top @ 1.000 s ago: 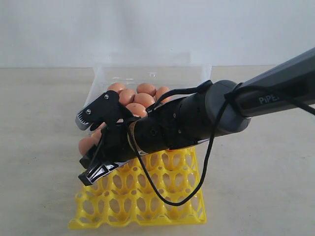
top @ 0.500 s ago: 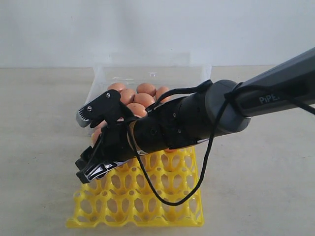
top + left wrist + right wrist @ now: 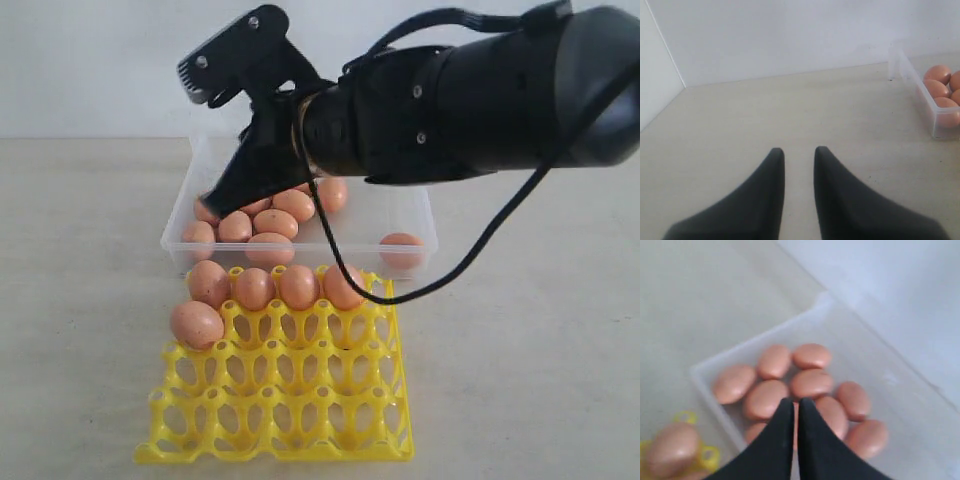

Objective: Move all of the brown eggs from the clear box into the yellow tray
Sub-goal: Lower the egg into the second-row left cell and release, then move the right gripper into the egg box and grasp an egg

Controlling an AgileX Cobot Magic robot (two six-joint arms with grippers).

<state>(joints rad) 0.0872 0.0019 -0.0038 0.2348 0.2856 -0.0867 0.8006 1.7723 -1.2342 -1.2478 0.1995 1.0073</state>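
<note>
Right hand point(image 3: 795, 403) hovers over the box point(image 3: 400, 215), jaws shut and empty, seemingly between picks; loose eggs point(image 3: 811, 382) lie right under its tips; the tray point(image 3: 282, 449), five cups filled, sits nearby below.

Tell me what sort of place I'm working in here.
Probably a lab test bench, not a kitchen: a plain beige tabletop, blank white walls, and only a clear plastic box of brown eggs and a bright yellow lattice egg tray laid out.
</note>
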